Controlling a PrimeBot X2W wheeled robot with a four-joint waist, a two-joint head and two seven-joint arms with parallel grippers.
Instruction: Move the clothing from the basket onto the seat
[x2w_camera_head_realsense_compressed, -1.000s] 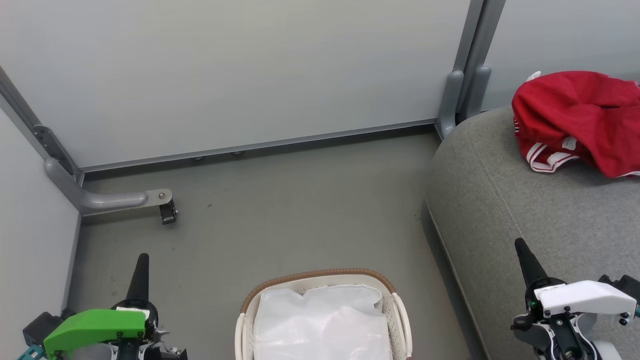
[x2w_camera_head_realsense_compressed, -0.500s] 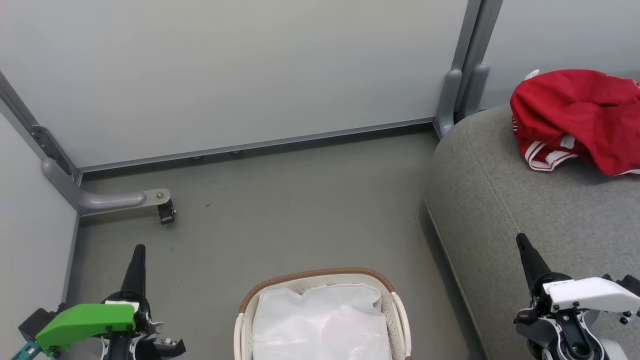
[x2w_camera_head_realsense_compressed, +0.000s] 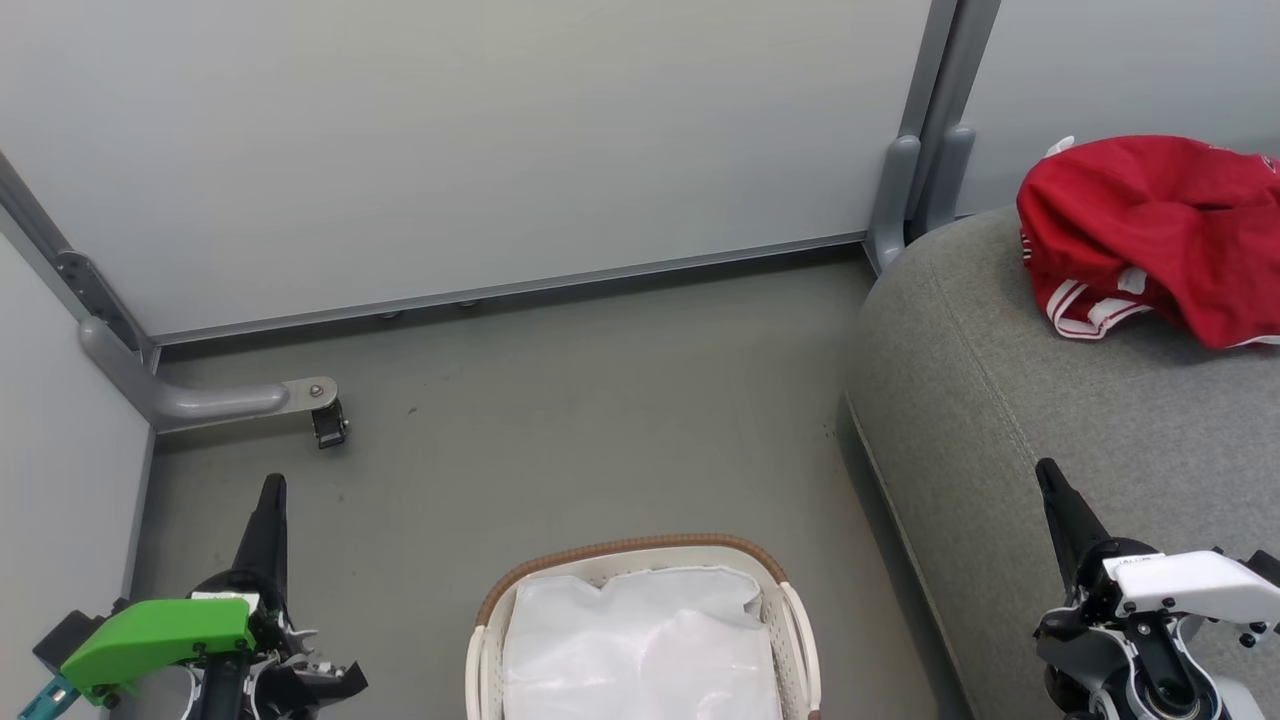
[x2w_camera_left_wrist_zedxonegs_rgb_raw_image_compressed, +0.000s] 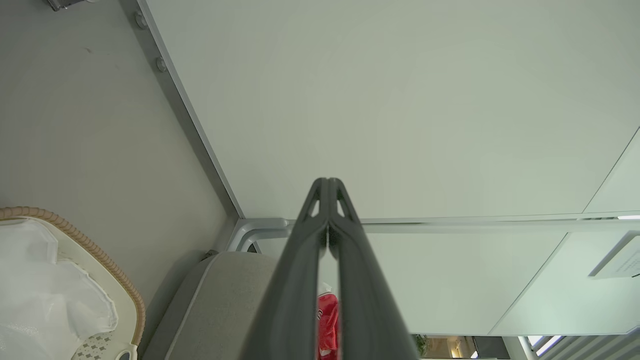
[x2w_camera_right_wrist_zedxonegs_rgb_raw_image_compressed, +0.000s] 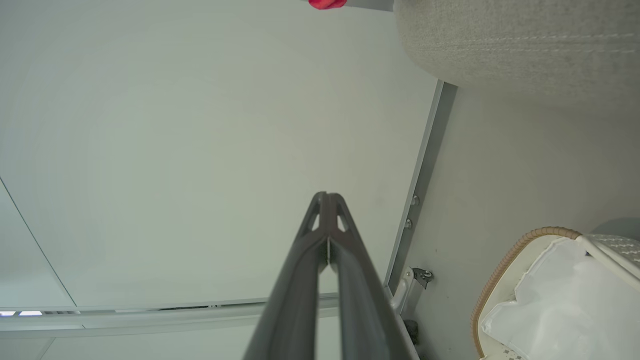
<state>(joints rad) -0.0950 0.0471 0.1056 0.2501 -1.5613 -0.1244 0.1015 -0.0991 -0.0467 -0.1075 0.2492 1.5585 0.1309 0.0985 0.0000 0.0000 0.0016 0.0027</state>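
The red clothing (x2w_camera_head_realsense_compressed: 1150, 235) with white-striped trim lies bunched at the back of the grey seat (x2w_camera_head_realsense_compressed: 1060, 420), on the right of the head view. The basket (x2w_camera_head_realsense_compressed: 640, 560) stands on the floor at the bottom centre, holding just its white liner cloth (x2w_camera_head_realsense_compressed: 640, 650). My left gripper (x2w_camera_head_realsense_compressed: 270, 490) is at the lower left over the floor, shut and empty, its tips together in the left wrist view (x2w_camera_left_wrist_zedxonegs_rgb_raw_image_compressed: 328, 184). My right gripper (x2w_camera_head_realsense_compressed: 1048, 475) is at the lower right over the seat's front part, shut and empty (x2w_camera_right_wrist_zedxonegs_rgb_raw_image_compressed: 327, 197). Both are well apart from the basket and the clothing.
Pale partition walls (x2w_camera_head_realsense_compressed: 480, 140) close the back and left. A grey metal foot with a small black caster (x2w_camera_head_realsense_compressed: 325, 425) juts onto the floor at the left. A grey post (x2w_camera_head_realsense_compressed: 925, 130) stands by the seat's back corner. Open grey floor (x2w_camera_head_realsense_compressed: 580, 420) lies between basket and wall.
Both grippers have crept a little up the head view, pointing the same way and still shut. The whole picture has drifted slightly, so the camera moved. Basket and clothing are as before.
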